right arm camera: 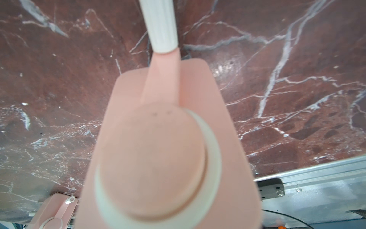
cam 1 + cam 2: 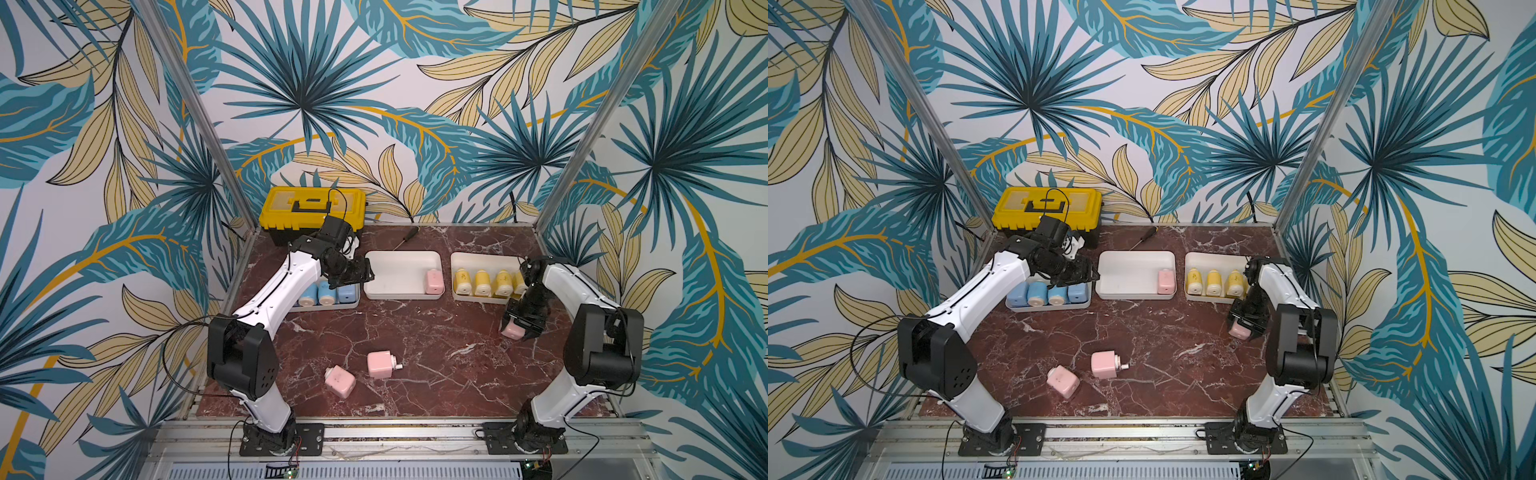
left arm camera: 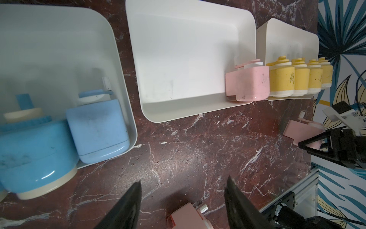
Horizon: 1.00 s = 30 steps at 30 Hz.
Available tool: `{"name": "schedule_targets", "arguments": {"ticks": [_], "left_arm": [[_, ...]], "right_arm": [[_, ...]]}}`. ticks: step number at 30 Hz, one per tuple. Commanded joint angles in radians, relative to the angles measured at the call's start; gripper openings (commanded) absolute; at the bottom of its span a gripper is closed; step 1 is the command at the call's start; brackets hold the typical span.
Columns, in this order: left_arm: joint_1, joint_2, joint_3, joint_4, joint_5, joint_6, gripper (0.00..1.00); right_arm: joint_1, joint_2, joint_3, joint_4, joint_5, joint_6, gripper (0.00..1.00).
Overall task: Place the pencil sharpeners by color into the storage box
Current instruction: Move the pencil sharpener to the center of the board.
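Three white storage boxes stand in a row at the back. The left box holds blue pencil sharpeners [image 2: 326, 293], the middle box [image 2: 399, 266] one pink sharpener [image 2: 434, 282], the right box yellow sharpeners [image 2: 482, 282]. My right gripper [image 2: 517, 330] is shut on a pink sharpener [image 1: 164, 148], held just above the table in front of the yellow row. My left gripper [image 3: 184, 179] hangs open and empty over the gap between the blue and middle boxes. Two more pink sharpeners [image 2: 380, 364] [image 2: 340, 380] lie on the table near the front.
A yellow toolbox [image 2: 312, 212] sits at the back left, behind my left arm. A dark screwdriver [image 2: 405, 239] lies behind the middle box. The red marble table [image 2: 415, 332] ends in a metal rail at the front.
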Motion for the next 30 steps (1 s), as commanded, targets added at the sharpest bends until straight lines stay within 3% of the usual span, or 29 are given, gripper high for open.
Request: {"name": "schedule_targets", "arguments": {"ticks": [1,11,20,30], "left_arm": [[0.005,-0.027,-0.01,0.001,-0.011,0.012,0.69],[0.005,-0.023,-0.012,0.0,-0.009,0.014,0.69],[0.005,-0.033,-0.014,0.0,-0.006,0.016,0.69],[0.006,-0.057,-0.022,0.0,-0.006,0.005,0.69]], "right_arm": [[0.03,0.037,0.011,0.0,-0.018,0.025,0.47],[0.072,0.111,0.061,-0.001,-0.004,0.025,0.53],[0.075,0.114,0.103,-0.024,0.022,-0.006,0.7],[0.075,0.129,0.145,-0.039,0.059,-0.053,0.72]]}}
